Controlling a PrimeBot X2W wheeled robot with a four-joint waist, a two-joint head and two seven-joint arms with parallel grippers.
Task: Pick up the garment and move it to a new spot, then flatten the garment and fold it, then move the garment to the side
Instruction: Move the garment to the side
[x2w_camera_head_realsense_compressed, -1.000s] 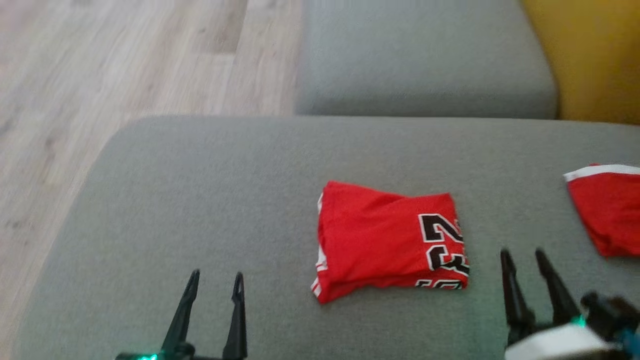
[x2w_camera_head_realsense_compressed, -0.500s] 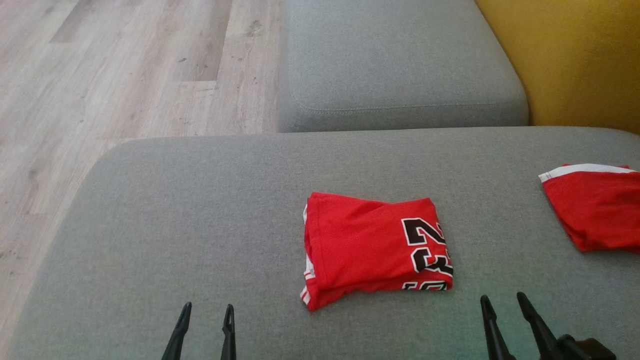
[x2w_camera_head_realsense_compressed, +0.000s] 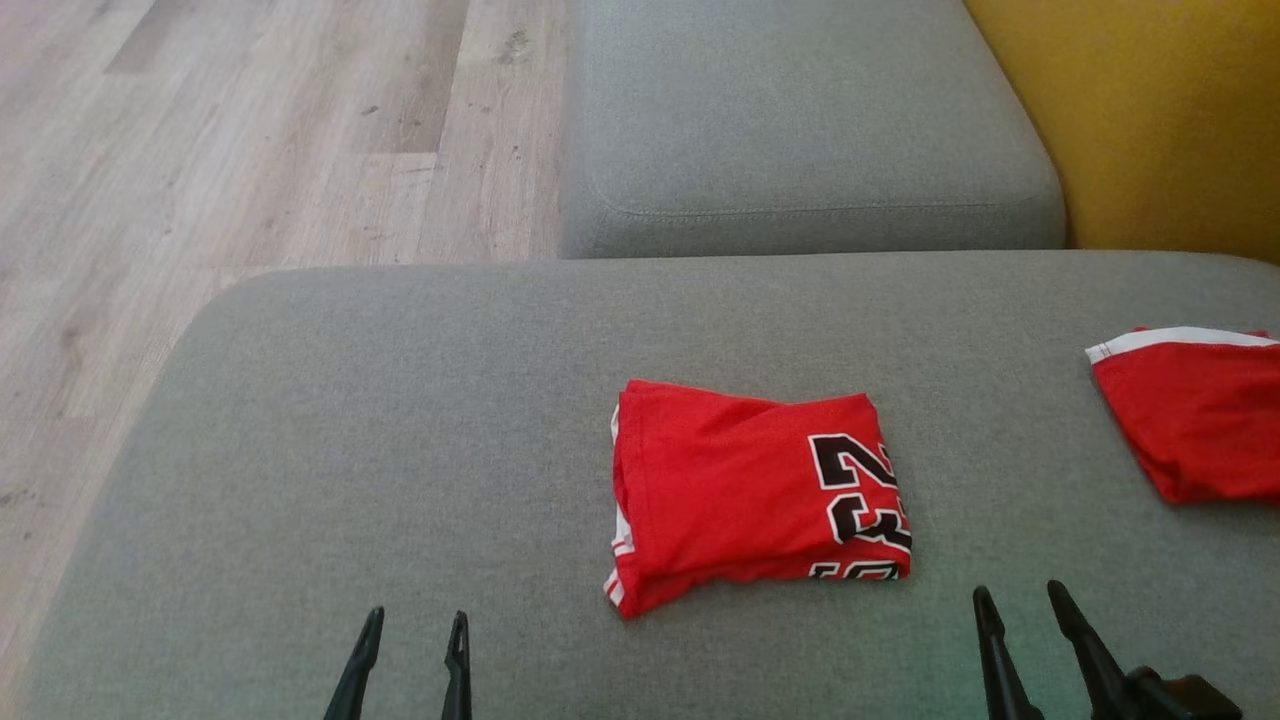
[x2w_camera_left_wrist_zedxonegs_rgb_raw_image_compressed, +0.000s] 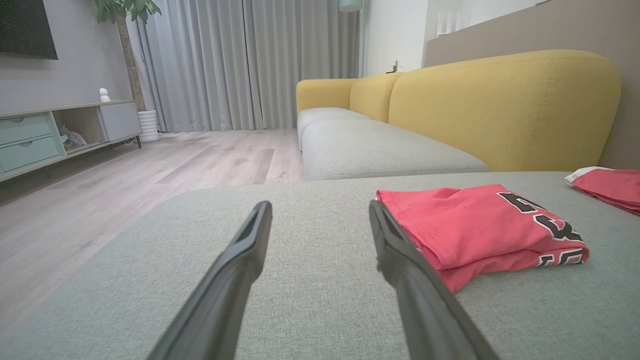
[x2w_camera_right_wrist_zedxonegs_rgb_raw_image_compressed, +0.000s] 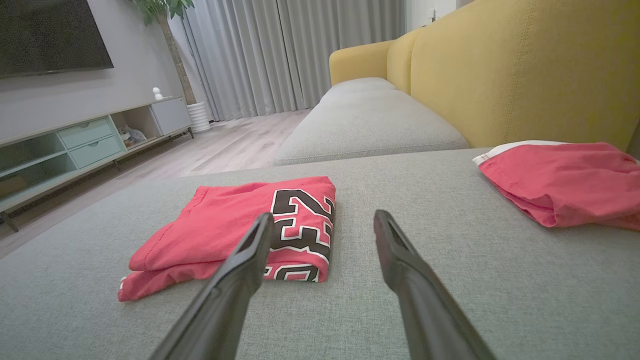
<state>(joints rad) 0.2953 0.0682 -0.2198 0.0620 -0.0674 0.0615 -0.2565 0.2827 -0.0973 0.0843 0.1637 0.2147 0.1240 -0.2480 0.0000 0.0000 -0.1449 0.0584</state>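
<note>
The garment (x2w_camera_head_realsense_compressed: 740, 495) lies folded into a rough rectangle in the middle of the grey seat cushion (x2w_camera_head_realsense_compressed: 400, 400). It is red mesh with a black-and-white "23" on its right part and white-and-red striped trim at its left edge. My left gripper (x2w_camera_head_realsense_compressed: 415, 615) stands open at the near edge, left of the garment and apart from it. My right gripper (x2w_camera_head_realsense_compressed: 1018, 590) is open just off the garment's near right corner, holding nothing. The left wrist view has the garment (x2w_camera_left_wrist_zedxonegs_rgb_raw_image_compressed: 470, 220) right of the open left gripper (x2w_camera_left_wrist_zedxonegs_rgb_raw_image_compressed: 320, 207). The right wrist view shows the garment (x2w_camera_right_wrist_zedxonegs_rgb_raw_image_compressed: 225, 225) left of the open right gripper (x2w_camera_right_wrist_zedxonegs_rgb_raw_image_compressed: 324, 216).
A smaller folded plain red piece with one white band (x2w_camera_head_realsense_compressed: 1190, 420) lies at the cushion's right edge. A second grey cushion (x2w_camera_head_realsense_compressed: 800, 120) sits beyond, against the yellow sofa back (x2w_camera_head_realsense_compressed: 1150, 100). Wooden floor (x2w_camera_head_realsense_compressed: 200, 150) lies to the left.
Both grippers have drawn back toward the near edge, away from the garment. The head camera has shifted a little. The garment lies as before.
</note>
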